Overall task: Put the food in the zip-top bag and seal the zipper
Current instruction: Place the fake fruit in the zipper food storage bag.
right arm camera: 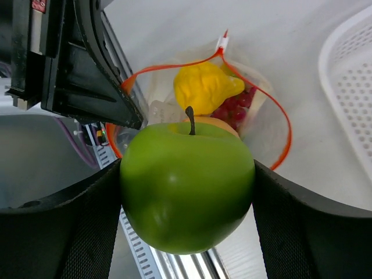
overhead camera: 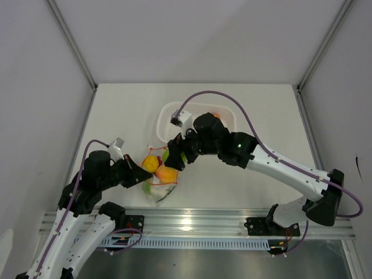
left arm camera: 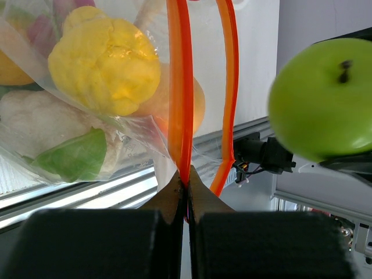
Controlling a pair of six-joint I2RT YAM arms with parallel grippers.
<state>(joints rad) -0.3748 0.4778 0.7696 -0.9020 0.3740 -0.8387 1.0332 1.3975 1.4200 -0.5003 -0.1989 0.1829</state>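
The clear zip-top bag hangs open near the table's front edge. It holds a yellow lemon, an orange fruit, white cauliflower, green beans and dark red grapes. My left gripper is shut on the bag's red-orange zipper and holds one side of the mouth up. My right gripper is shut on a green apple and holds it just above the open mouth; the apple also shows in the left wrist view.
A white perforated basket stands behind the bag with an orange fruit partly hidden by my right arm. The metal rail runs along the table's front edge, close under the bag.
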